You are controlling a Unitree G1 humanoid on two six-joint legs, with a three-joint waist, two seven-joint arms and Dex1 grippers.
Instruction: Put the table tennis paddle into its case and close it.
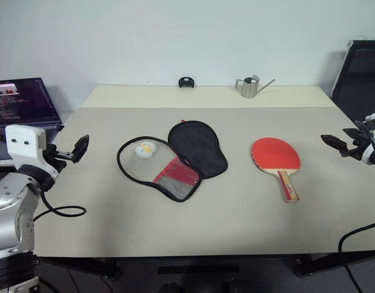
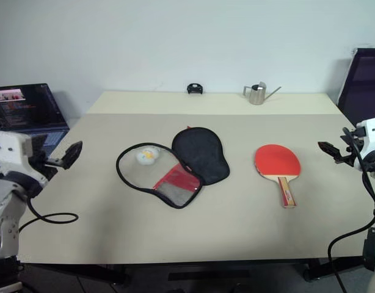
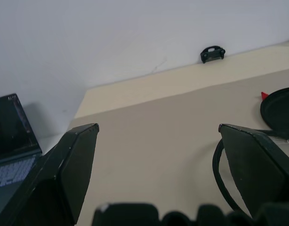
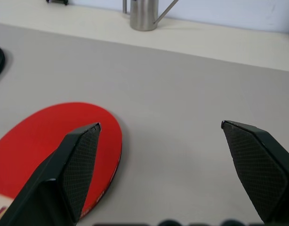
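The table tennis paddle [image 1: 276, 155] lies flat on the table, right of centre, red face up, its striped handle toward the front edge. The case [image 1: 175, 159] lies open in the middle: its black half [image 1: 198, 146] is folded back to the right, and its other half shows a red patch, a mesh pocket and white-yellow table tennis balls. My left gripper [image 1: 77, 149] hovers open at the table's left edge, apart from the case. Over the table's right side my right gripper [image 1: 340, 144] hangs open, and the paddle's red face [image 4: 55, 141] lies just ahead of it.
A small metal watering can [image 1: 250, 86] and a small black object [image 1: 186, 82] stand at the table's far edge by the wall. An open laptop [image 1: 22, 104] sits to the left of the table. A dark screen [image 1: 361, 73] stands at the far right.
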